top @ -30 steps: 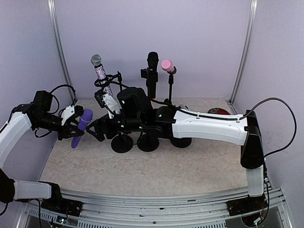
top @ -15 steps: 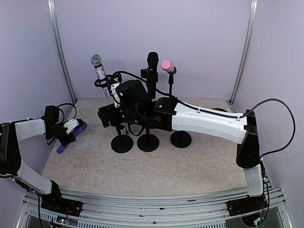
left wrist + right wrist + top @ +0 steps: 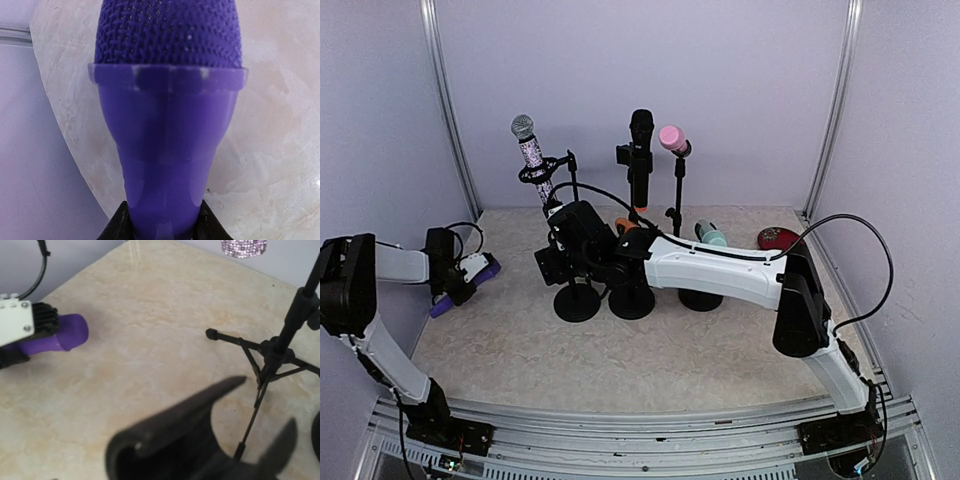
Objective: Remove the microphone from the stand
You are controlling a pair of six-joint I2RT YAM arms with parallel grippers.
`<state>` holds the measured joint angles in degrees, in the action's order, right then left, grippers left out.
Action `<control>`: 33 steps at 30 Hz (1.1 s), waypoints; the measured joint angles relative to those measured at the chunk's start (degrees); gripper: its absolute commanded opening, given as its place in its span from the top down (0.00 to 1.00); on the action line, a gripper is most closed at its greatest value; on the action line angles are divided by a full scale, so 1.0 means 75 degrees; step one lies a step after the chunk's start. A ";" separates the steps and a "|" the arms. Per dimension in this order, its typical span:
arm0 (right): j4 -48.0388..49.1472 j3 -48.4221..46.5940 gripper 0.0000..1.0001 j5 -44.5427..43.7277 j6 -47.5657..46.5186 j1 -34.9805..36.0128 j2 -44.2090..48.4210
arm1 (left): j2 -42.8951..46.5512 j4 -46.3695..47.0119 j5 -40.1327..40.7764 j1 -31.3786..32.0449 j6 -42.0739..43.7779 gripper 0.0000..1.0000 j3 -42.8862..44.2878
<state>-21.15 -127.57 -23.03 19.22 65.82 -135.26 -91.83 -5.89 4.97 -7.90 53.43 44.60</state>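
Observation:
The purple microphone (image 3: 488,267) lies low on the table at the far left. It fills the left wrist view (image 3: 167,125). My left gripper (image 3: 460,280) is shut on its handle, with both fingers pressed on its sides. My right gripper (image 3: 546,265) is at the empty black clip (image 3: 185,440) of the front left stand (image 3: 577,300). The clip is blurred and hides my right fingers. The purple microphone also shows in the right wrist view (image 3: 62,337), well apart from the clip.
A glitter microphone (image 3: 529,150), a black one (image 3: 640,140) and a pink one (image 3: 670,137) sit on stands behind. Round bases (image 3: 632,300) stand mid-table. A teal microphone (image 3: 712,236) and a red object (image 3: 778,238) lie at the back right. A tripod stand (image 3: 272,352) is near.
My left arm carried the purple microphone left and down, away from the stand, to the table. My right gripper moved right and down while its arm swung back.

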 measured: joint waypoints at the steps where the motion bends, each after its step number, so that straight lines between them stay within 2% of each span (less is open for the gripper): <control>1: 0.0015 -0.0070 0.21 -0.0064 -0.0041 0.0000 -0.0082 | -0.0029 -0.0003 -0.0009 0.0009 0.0017 0.54 0.0000; 3: 0.0064 -0.0192 0.26 -0.0224 -0.0149 0.0000 -0.0210 | -0.0096 -0.0067 -0.0111 0.0035 0.0015 0.44 -0.0012; 9: 0.0469 -0.0385 0.45 -0.0755 -0.0533 0.0000 -0.0484 | -0.0105 -0.0481 -0.0501 0.0082 -0.0017 0.31 0.0006; 12: 0.0705 -0.0385 0.58 -0.0965 -0.0749 -0.0009 -0.0612 | 0.0032 -0.0935 -0.0799 0.0082 -0.0015 0.25 0.0055; 14: 0.0796 -0.0388 0.71 -0.1040 -0.0886 -0.0020 -0.0673 | 0.0198 -0.1376 -0.1008 0.0082 -0.0015 0.19 0.0061; 21: 0.1172 -0.0277 0.99 -0.0997 -0.1035 -0.0035 -0.0676 | 0.1128 -0.2398 -0.1495 0.0119 -0.0073 0.15 0.0417; 29: 0.1711 0.0866 1.00 -0.0787 -0.1064 0.0052 -0.0052 | 0.1539 -0.2372 -0.1288 0.0341 -0.0067 0.15 0.0300; 33: 0.2022 0.2180 1.00 -0.0554 -0.1099 0.0335 0.0874 | 0.1431 -0.2334 -0.1131 0.0367 -0.0067 0.15 0.0064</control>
<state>-5.98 -111.22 -27.18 10.98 68.34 -128.70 -81.10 -23.40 -3.51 -5.15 52.93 45.08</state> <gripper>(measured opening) 0.176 0.850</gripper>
